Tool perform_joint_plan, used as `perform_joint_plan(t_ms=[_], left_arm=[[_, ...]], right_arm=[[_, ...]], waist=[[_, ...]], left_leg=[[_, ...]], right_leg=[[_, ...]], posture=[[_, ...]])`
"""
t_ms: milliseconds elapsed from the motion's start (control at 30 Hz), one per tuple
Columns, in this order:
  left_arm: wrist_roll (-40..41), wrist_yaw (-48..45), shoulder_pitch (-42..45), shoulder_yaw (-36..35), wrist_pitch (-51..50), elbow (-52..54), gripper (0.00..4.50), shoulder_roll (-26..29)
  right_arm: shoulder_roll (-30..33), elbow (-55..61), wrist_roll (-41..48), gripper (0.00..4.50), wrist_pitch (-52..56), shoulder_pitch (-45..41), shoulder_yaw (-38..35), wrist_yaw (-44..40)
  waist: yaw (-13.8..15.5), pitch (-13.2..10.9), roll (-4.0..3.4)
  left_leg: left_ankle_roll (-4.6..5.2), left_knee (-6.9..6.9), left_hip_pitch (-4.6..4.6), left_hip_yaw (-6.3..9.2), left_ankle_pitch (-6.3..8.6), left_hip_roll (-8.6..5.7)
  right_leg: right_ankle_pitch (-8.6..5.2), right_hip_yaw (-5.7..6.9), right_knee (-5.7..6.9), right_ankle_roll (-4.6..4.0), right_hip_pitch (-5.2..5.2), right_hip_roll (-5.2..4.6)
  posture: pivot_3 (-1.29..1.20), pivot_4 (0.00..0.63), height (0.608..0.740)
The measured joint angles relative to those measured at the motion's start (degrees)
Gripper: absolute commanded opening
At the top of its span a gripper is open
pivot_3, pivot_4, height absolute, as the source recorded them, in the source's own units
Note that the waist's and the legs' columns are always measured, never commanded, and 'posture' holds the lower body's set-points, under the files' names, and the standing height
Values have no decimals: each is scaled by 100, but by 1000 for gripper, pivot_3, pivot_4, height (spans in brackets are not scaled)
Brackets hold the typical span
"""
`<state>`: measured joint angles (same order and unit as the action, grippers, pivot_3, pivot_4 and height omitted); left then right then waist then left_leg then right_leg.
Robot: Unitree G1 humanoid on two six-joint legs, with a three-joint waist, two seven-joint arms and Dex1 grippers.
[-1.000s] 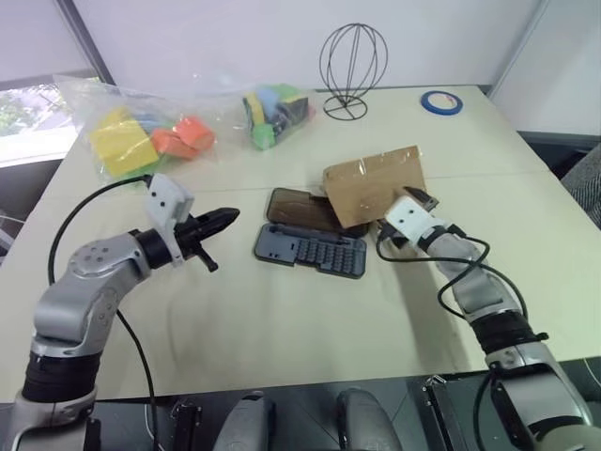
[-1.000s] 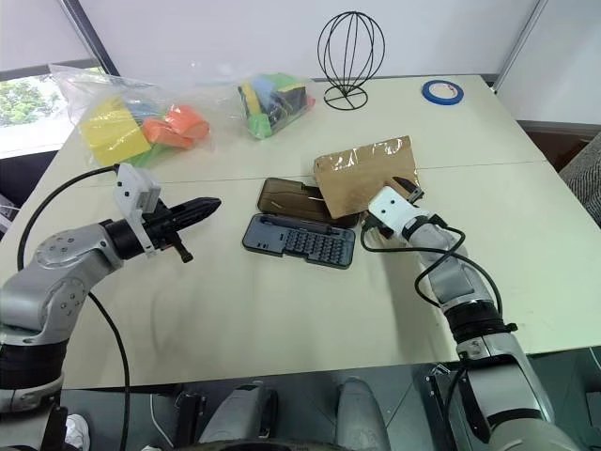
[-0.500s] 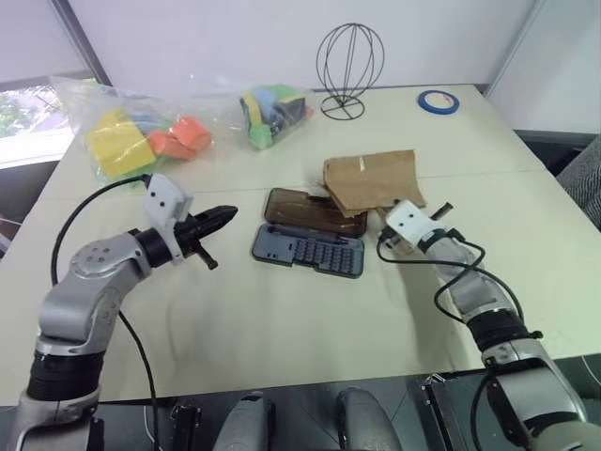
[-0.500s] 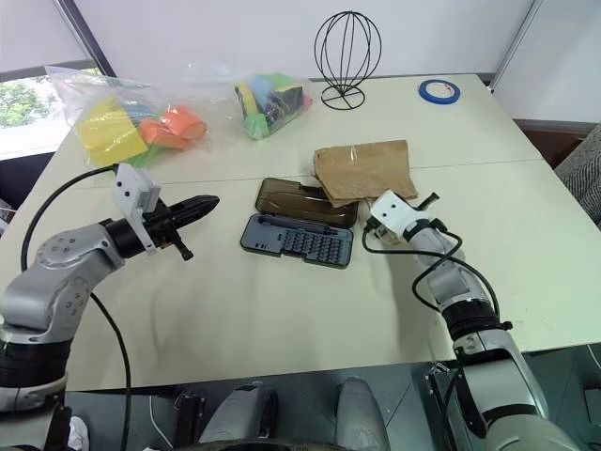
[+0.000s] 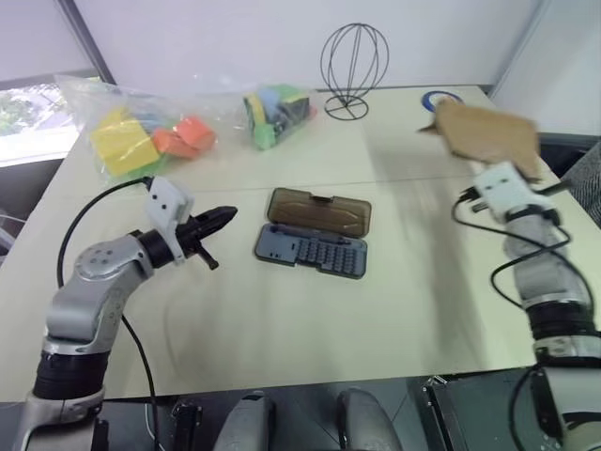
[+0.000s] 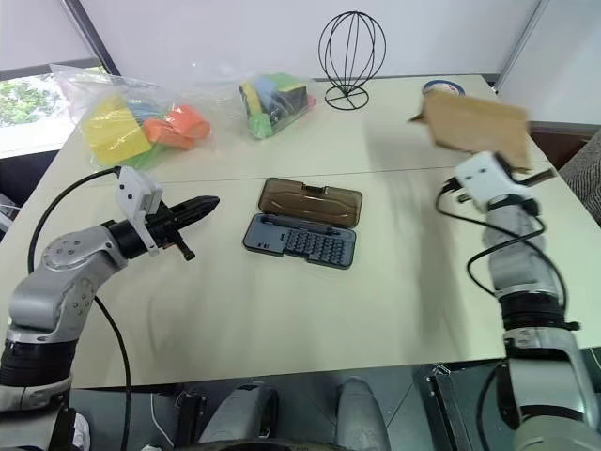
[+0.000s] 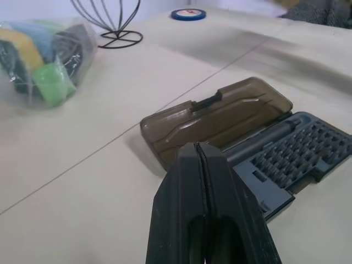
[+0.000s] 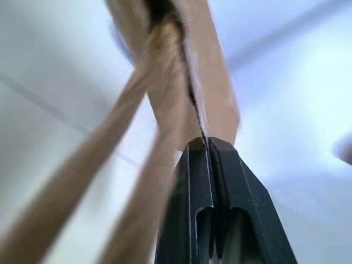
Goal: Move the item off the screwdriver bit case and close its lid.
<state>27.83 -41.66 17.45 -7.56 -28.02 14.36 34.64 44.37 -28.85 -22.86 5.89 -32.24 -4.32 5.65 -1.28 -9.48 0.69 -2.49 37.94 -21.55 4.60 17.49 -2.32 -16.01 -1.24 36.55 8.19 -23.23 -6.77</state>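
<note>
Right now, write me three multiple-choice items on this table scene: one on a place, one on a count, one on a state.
1. Where is the flat brown kraft paper bag?
A. Lying on the case's lid
B. Held up in the right gripper, off the case
C. Beside the yellow blocks

2. How many clear plastic bags of coloured blocks lie on the table?
A. One
B. Two
C. Four

3. How does the smoky-brown translucent lid of the dark grey screwdriver bit case stand?
A. Folded open, flat on the table
B. Shut over the base
C. Detached, near the blue tape roll

Key: 1 B, the right wrist view shows the shut fingers pinching the bag; 2 B, one bag with yellow and orange blocks, another by the black wire stand; 3 A, the bit slots lie uncovered.
</note>
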Motion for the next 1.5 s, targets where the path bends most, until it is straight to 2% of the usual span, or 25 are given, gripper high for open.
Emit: perform_joint_plan(t_ms=[100, 333, 467, 567, 800, 967, 1067, 1233, 1367, 1500], left_arm=[[-36, -1, 1, 50, 21, -22, 0, -58], [-133, -5, 9, 167, 86, -61, 0, -108], [-129, 12, 11, 166, 74, -59, 0, -106], [-127, 46, 8, 166, 37, -42, 0, -106], [-112, 100, -58, 163, -18, 56, 0, -122], [-112, 136, -38, 188, -25, 57, 0, -171], [-112, 138, 10, 197, -29, 59, 0, -189], [-110, 128, 63, 237, -37, 58, 0, -223], [-116, 119, 127, 251, -39, 28, 0, -238], [-135, 105, 288, 286, -36, -49, 0, -264]], right_arm=[[238, -382, -183, 19, 351, -54, 4, 122], [68, -1151, -114, 19, 1038, -155, 127, 41], [-208, -1435, 286, 19, 1929, -383, 84, -612], [-256, -1305, 587, 870, 2012, -327, -55, -865], [-243, -8, 908, 4479, 2026, 6, -173, -1210], [-233, 1152, 903, 4479, 2394, 274, -10, -1582], [158, 1907, 807, 4479, 2510, 333, 201, -2073], [389, 3393, 1086, 4479, 3224, -207, 312, -3156], [-195, 3741, 1623, 4479, 3823, -569, 547, -3767], [-735, 3430, 1972, 4479, 3954, -763, 1047, -4161]], waist=[[-24, 0, 0], [-103, 0, 0], [-120, 0, 0], [-117, -4, -8], [-110, -4, -8], [-100, -3, -8], [-85, -7, -14], [-113, -7, -13], [-99, -7, -12], [-79, -8, -12]], left_leg=[[1, -1, 1, -4, 1, 3], [1, -1, -1, -6, 0, 3], [1, 0, 1, -4, 0, 3], [1, 0, -1, -3, 1, 2], [1, 1, 0, 0, 1, 2], [1, 2, -1, 8, 1, 2], [2, 2, -2, 9, 1, 0], [19, 1, 0, 22, 11, 5], [20, 3, -1, 23, 11, 4], [3, 3, -3, 24, 2, 2]], right_leg=[[0, 0, 1, 0, 0, 2], [0, -2, 0, 0, 1, 2], [0, -1, 0, 0, 5, 2], [0, -1, -1, 0, 3, 1], [0, -1, 0, 1, 3, 1], [0, -1, 2, 1, 1, 1], [0, -2, 2, 1, -1, 0], [0, 2, 2, 1, -1, 4], [0, 1, 2, 1, 0, 2], [0, 2, 3, 1, -3, 1]], posture=[[0, 150, 740], [0, 150, 740], [0, 150, 740], [0, 150, 740], [0, 150, 740], [0, 150, 740], [0, 150, 740], [0, 150, 740], [0, 150, 740], [0, 150, 740]])
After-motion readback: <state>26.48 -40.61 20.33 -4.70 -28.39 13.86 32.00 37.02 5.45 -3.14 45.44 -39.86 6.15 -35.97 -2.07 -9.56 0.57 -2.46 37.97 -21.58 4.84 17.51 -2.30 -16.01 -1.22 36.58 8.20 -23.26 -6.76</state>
